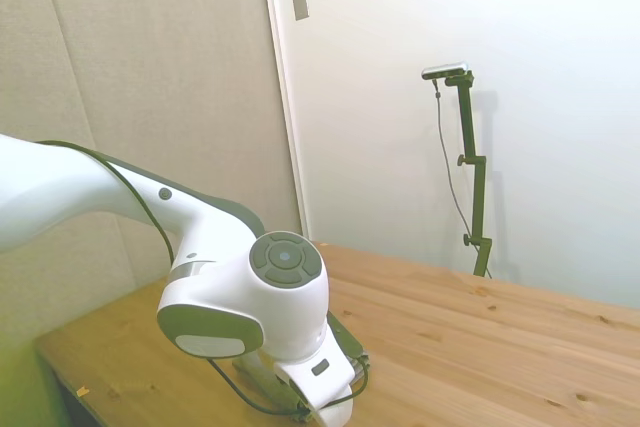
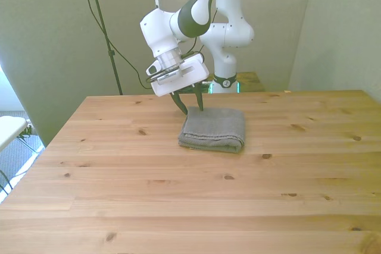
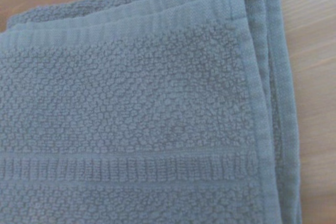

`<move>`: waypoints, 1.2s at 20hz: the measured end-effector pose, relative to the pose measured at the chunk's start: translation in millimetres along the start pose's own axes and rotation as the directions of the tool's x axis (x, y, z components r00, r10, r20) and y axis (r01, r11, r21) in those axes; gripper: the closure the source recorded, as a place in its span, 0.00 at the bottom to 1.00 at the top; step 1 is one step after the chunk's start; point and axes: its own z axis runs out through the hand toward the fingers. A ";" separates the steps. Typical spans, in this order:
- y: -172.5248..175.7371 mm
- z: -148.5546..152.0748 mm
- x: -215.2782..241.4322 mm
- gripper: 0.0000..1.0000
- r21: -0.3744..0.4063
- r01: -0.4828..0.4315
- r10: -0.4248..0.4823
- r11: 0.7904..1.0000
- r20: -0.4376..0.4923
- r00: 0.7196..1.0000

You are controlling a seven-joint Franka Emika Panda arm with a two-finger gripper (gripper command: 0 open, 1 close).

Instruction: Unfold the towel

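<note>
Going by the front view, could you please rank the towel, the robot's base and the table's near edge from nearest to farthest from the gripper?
1. The towel, folded, just under the gripper.
2. The robot's base, behind the table's far edge.
3. The table's near edge, at the picture's bottom, clearly farthest.

Towel (image 3: pixel 131 119) fills the wrist view: soft terry cloth, nubbly loops, matt, with flatter ribbed bands and smooth hemmed edges stacked in layers. The table (image 2: pixel 178 200) is pale wood, knotty, with a light satin sheen. The arm (image 1: pixel 240 297) shows smooth glossy white plastic.
</note>
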 end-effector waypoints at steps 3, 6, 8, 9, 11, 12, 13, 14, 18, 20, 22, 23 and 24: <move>-0.7 0.4 -0.5 1.00 -0.001 0.002 -0.002 1.000 0.001 1.000; -1.2 0.5 -0.6 1.00 -0.002 0.004 -0.004 1.000 0.001 1.000; -1.9 0.2 -0.5 1.00 -0.001 0.005 -0.005 1.000 0.000 1.000; -2.4 0.0 -0.5 1.00 -0.001 0.006 -0.006 1.000 -0.001 1.000; -3.5 -0.2 -0.6 1.00 -0.001 0.009 -0.009 1.000 -0.001 1.000; -4.5 -0.7 -0.5 1.00 -0.001 0.011 -0.011 1.000 -0.002 1.000; -5.7 -1.3 -0.6 1.00 -0.001 0.013 -0.013 1.000 -0.003 1.000; -7.9 -2.6 -0.7 1.00 0.001 0.018 -0.018 1.000 -0.004 1.000; -31.6 -18.1 -4.3 1.00 0.021 0.058 -0.058 0.998 -0.005 0.998; -52.2 -27.7 -10.0 1.00 0.033 0.087 -0.086 0.996 -0.011 0.996; -76.3 -33.6 -19.7 1.00 0.040 0.116 -0.116 0.992 -0.017 0.993; -89.3 -34.8 -25.8 1.00 0.043 0.133 -0.133 0.990 -0.019 0.991; -103.4 -35.6 -32.5 1.00 0.045 0.153 -0.152 0.987 -0.021 0.988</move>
